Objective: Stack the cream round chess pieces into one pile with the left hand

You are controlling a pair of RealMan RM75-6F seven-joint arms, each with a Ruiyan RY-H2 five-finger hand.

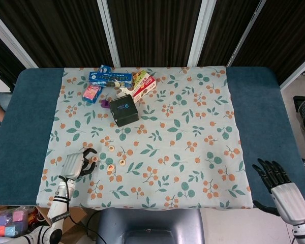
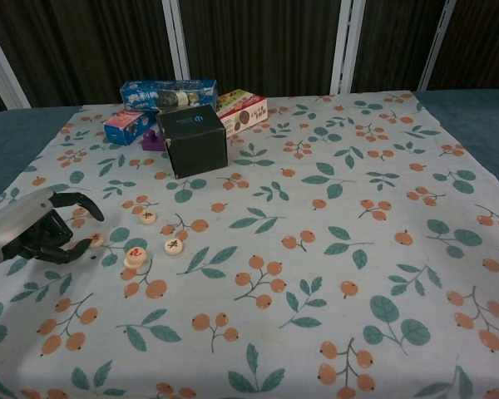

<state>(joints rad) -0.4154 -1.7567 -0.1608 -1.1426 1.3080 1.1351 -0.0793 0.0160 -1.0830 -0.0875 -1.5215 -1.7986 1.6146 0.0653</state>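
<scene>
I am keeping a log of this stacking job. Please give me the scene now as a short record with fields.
left hand: fingers curled, holds nothing, just left of the pieces
right hand: fingers spread, off the cloth
chess pieces: one looks stacked on another; three more, and, lie apart
cloth: floral
black box: behind the pieces
</scene>
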